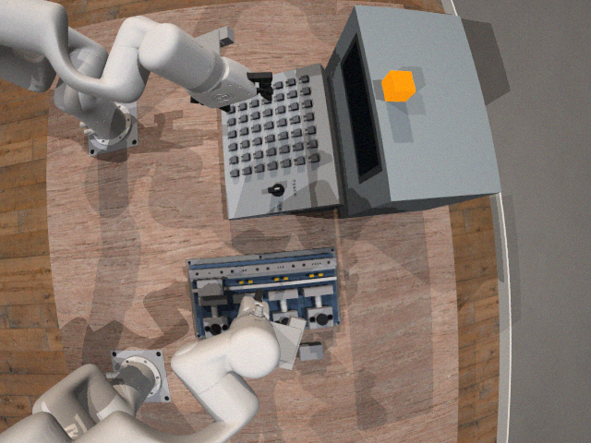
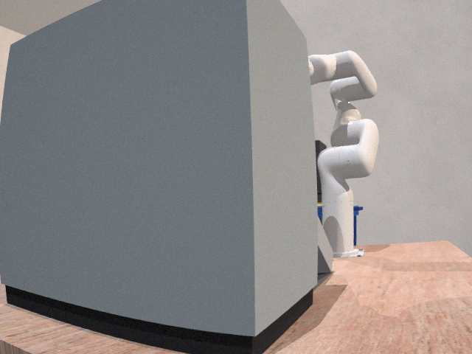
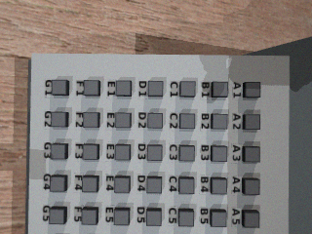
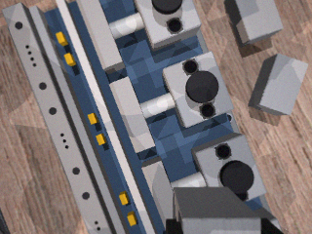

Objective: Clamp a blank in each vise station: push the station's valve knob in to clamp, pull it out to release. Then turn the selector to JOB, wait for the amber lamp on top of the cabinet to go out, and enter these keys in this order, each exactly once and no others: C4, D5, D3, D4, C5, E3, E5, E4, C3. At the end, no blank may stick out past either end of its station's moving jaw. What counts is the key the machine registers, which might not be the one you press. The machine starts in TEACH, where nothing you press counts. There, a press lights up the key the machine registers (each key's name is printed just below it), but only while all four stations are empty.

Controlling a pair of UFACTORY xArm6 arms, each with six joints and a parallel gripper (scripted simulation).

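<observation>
My left gripper [image 1: 246, 101] is open above the keypad [image 1: 329, 188] [image 3: 39, 68]; no key looks lit. My right gripper [image 4: 219, 226] is shut on a grey blank [image 4: 219, 202], held above the vise fixture [image 1: 223, 262] [image 4: 29, 73] near the two-dot station. A blank [image 1: 210, 287] sits in the leftmost station in the top view. The three- and four-dot stations hold none. Two loose blanks [image 4: 253, 21] [image 4: 280, 85] lie beside the fixture; one blank [image 1: 311, 352] shows from above. The amber lamp [image 1: 398, 86] is lit. The selector's [image 1: 276, 189] pointing is unclear.
The cabinet [image 1: 429, 143] [image 2: 133, 171] stands behind the keypad and blocks most of the exterior view. Black valve knobs [image 1: 321, 319] [image 4: 202, 87] [image 4: 236, 176] stand up from the stations on the loose blanks' side. The right arm hides part of the fixture from above.
</observation>
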